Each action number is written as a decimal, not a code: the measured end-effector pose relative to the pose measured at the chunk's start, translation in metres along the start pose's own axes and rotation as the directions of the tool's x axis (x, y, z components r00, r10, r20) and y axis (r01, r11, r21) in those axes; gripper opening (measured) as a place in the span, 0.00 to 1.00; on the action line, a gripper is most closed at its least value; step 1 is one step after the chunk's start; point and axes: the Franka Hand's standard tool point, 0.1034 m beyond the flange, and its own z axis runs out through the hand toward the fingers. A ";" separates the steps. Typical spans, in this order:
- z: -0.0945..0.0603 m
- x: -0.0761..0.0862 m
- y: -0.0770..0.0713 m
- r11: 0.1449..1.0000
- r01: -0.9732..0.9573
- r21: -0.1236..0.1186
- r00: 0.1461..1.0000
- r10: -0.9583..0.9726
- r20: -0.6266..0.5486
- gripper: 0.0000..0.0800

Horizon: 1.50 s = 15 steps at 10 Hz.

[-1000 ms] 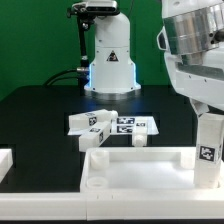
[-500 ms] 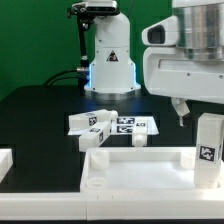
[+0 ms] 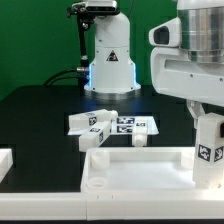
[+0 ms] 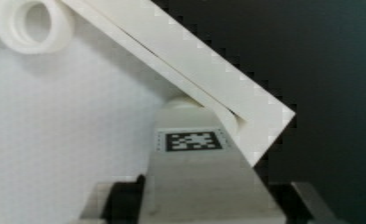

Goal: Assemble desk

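The desk's white rimmed panel (image 3: 130,165) lies flat at the front of the black table. A square white leg (image 3: 207,148) with a black-and-white tag stands upright at the panel's corner on the exterior view's right. My gripper (image 3: 205,118) has come down over the top of this leg. In the wrist view the tagged leg (image 4: 206,170) fills the gap of the gripper (image 4: 206,205), and the dark fingers (image 4: 139,200) press on its two sides. The panel's rim (image 4: 180,60) and a round corner socket (image 4: 34,25) show beyond it.
Three loose tagged legs (image 3: 97,123) (image 3: 140,135) lie on the marker board (image 3: 122,125) behind the panel. The arm's white base (image 3: 110,60) stands at the back. A white block (image 3: 5,160) sits at the exterior view's left edge.
The hand turned in place over the upright leg, and the jaws went from wide open to closed against the leg's sides.
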 end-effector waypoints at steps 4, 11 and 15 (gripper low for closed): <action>0.001 0.001 -0.004 0.849 -0.527 0.028 0.847 0.523 0.096 0.36; 0.001 0.002 -0.005 0.568 -0.821 0.057 0.570 0.810 0.138 0.54; -0.043 -0.009 -0.005 0.647 -0.757 0.088 0.652 0.741 0.160 0.81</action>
